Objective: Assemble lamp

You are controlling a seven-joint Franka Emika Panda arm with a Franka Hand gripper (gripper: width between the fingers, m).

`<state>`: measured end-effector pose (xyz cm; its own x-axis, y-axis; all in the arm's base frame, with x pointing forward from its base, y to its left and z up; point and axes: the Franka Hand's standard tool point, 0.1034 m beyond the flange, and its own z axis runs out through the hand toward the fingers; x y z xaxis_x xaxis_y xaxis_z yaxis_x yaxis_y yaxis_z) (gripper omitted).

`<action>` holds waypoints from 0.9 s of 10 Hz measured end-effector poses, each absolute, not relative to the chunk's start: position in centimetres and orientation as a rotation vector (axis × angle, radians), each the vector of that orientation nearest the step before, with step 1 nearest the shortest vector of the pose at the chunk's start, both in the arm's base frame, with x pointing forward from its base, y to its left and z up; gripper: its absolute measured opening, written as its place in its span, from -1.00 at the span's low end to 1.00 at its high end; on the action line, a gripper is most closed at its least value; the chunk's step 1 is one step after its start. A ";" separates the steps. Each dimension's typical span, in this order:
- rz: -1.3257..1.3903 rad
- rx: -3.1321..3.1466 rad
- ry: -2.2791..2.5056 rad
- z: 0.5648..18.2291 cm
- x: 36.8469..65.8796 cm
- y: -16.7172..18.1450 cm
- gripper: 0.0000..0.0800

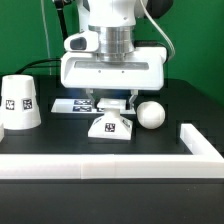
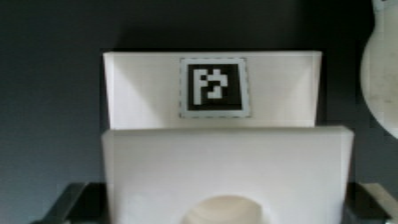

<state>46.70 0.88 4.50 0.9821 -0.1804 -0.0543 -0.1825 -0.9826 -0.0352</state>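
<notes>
Base [image 1: 111,127]: white plastic wedge, tagged; round detail [image 2: 224,210] shown only in wrist view. Straddled by gripper [image 1: 112,106]; grip cannot be told.

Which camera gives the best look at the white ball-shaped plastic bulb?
The exterior view: the white ball-shaped plastic bulb shows in full on the black table, to the exterior view's right of the white wedge-shaped base. The wrist view catches only a blurred curved sliver of it at the picture's edge.
</notes>
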 end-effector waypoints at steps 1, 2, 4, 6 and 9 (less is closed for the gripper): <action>0.077 -3.088 0.272 4.5 46.8 1.0 0.34; 0.059 -3.090 0.214 4.5 47.8 1.3 0.34; 0.012 -3.089 0.142 4.6 50.5 1.9 0.34; -0.033 -3.084 0.098 4.6 53.1 2.9 0.34; -0.071 -3.071 -0.064 4.7 56.6 4.6 0.34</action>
<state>56.57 4.64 4.67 0.9980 0.0402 0.0479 0.0435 -0.9967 -0.0681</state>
